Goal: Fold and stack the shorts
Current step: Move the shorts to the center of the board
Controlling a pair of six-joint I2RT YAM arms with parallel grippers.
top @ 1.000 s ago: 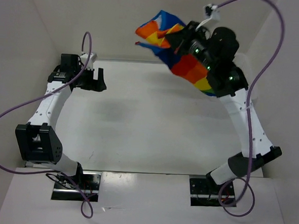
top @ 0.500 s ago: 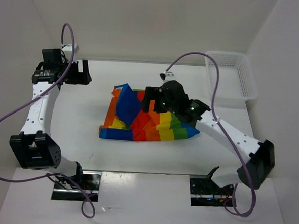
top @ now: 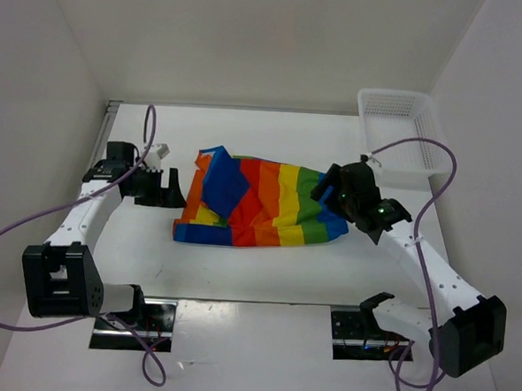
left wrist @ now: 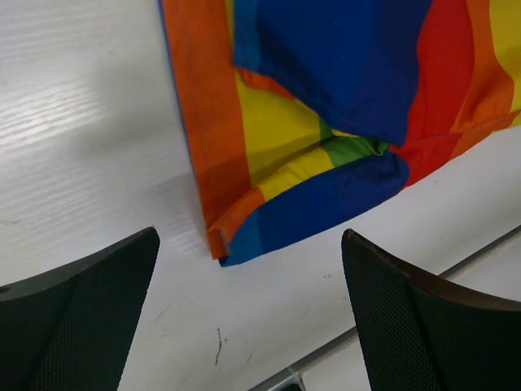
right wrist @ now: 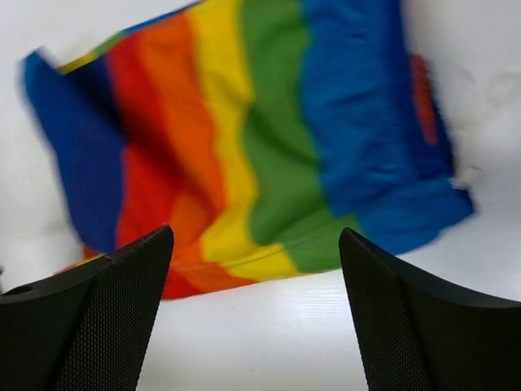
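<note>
Currently shorts (top: 269, 205) lie on surface (top: 238, 274), left of basket (top: 393, 94), blue flap (top: 222, 186) bunched at end farthest from basket. Wide, empty: left end effector (top: 173, 190), right end effector (top: 330, 187). Risk: folding over flap traps crease.

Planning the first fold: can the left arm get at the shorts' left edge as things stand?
Probably yes. The left gripper is open and sits just beside the shorts, only bare table between them. Its wrist view shows the shorts' corner between the open jaws, nothing covering it.
</note>
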